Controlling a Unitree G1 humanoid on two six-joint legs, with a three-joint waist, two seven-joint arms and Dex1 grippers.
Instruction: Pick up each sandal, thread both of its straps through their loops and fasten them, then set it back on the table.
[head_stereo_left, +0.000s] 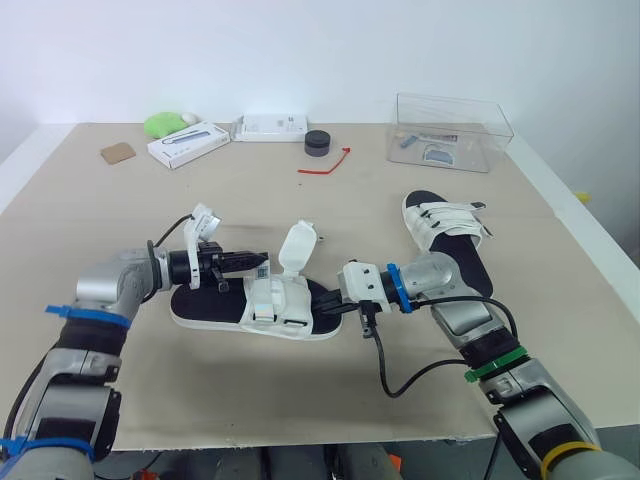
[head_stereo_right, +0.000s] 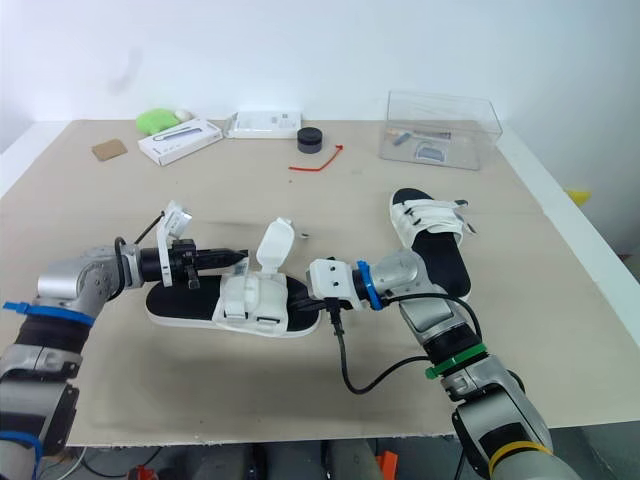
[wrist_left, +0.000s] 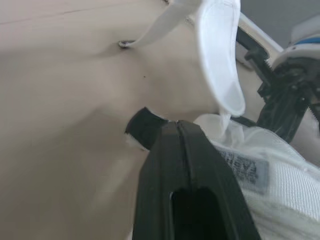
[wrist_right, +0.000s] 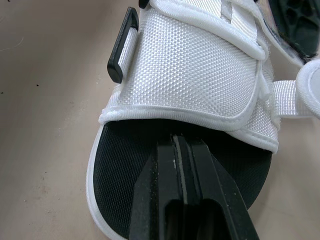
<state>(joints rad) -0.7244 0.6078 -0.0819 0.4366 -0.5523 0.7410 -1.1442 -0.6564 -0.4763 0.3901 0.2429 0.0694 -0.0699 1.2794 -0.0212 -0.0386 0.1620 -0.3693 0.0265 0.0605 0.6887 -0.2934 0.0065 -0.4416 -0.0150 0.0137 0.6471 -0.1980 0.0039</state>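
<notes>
The near sandal (head_stereo_left: 255, 310) is judged light, straps limp; the raised strap (head_stereo_left: 296, 248) should be taken near its tip; left gripper (wrist_left: 177, 125) and right gripper (wrist_right: 177, 142) are closed.

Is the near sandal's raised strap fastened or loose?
Loose: the strap stands up off the near sandal, free end in the air.

The left arm (head_stereo_left: 105, 292) comes in from the near left, its forearm bent across toward the right. The left gripper (head_stereo_left: 256, 262) points right, jaws pressed together. The right arm (head_stereo_left: 470, 322) comes in from the near right, elbow bent. The right gripper (head_stereo_left: 326, 300) points left, jaws closed, near the left gripper.
</notes>
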